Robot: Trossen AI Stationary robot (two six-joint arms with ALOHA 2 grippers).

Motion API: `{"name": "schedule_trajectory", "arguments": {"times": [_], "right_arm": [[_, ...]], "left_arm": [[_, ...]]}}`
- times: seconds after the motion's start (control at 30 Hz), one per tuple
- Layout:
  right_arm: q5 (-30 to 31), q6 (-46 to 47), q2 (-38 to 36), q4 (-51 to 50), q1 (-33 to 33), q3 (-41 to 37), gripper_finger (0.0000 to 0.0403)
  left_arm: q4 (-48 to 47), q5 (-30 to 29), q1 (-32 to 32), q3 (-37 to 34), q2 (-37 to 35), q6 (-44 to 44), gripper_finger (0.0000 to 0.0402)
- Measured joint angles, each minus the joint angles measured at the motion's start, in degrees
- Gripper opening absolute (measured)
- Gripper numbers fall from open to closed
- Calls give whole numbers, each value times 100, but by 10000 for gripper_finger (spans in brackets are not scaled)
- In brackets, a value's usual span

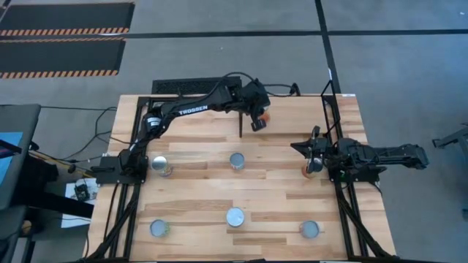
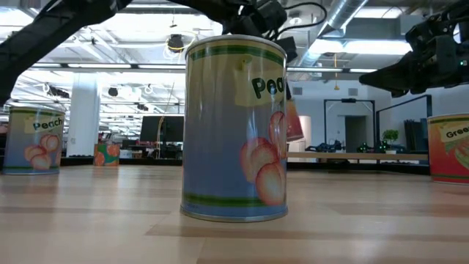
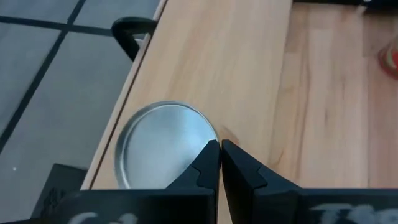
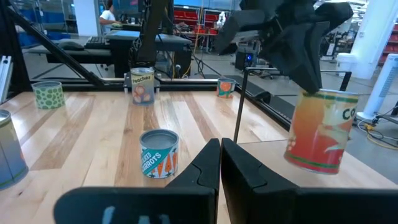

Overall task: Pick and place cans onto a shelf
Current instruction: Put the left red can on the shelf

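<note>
**Q.** Seven cans (image 1: pixel 236 160) are showing in all. How many are sitting on the shelf (image 3: pixel 205 56)?

**A.** One, as far as can be judged. The orange-labelled can (image 4: pixel 317 130) is apparently resting at the shelf's outer edge, though its footing is not plainly showing.

**Q.** What is the left hand (image 3: pixel 221 149) doing?

**A.** It is hovering directly over that can. Its fingers are pressing fully together and gripping nothing, with their tips lying at the can's rim.

**Q.** And the right hand (image 4: pixel 221 146)?

**A.** It is waiting just off the shelf's side. Its fingers are all but closed, with nothing between them, and a red-labelled can (image 1: pixel 311 170) is standing just beside it.

**Q.** What is being left to do?

**A.** Six cans are standing on the surface (image 1: pixel 197 190), off the shelf. The red-labelled one and the carrots can are nearest the shelf and the other four are well apart from it. On this showing the task is only getting under way, with one can apparently placed and six waiting for pick-up.
</note>
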Motion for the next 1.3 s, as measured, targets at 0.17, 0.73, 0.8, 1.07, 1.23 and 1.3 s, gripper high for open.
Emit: {"name": "schedule_trajectory", "arguments": {"times": [0.17, 0.73, 0.8, 1.07, 1.23, 1.3], "right_arm": [[0, 0, 0, 0, 0, -2, 38], [0, 0, 0, 0, 0, 0, 38], [0, 2, 0, 0, 0, -2, 38], [0, 0, 0, -1, -1, -2, 38], [0, 0, 0, -1, 0, -2, 38], [0, 0, 0, 0, 0, -2, 38]], "left_arm": [[76, 0, -1, -114, 0, 9, 0], [-85, 0, -4, -107, -4, 246, 0], [-83, 0, -12, -107, -4, 289, 0], [-268, 4, -14, -107, -4, 408, 0], [-393, 165, -9, -107, -4, 508, 0], [-436, 175, -14, -107, -4, 565, 0]]}}
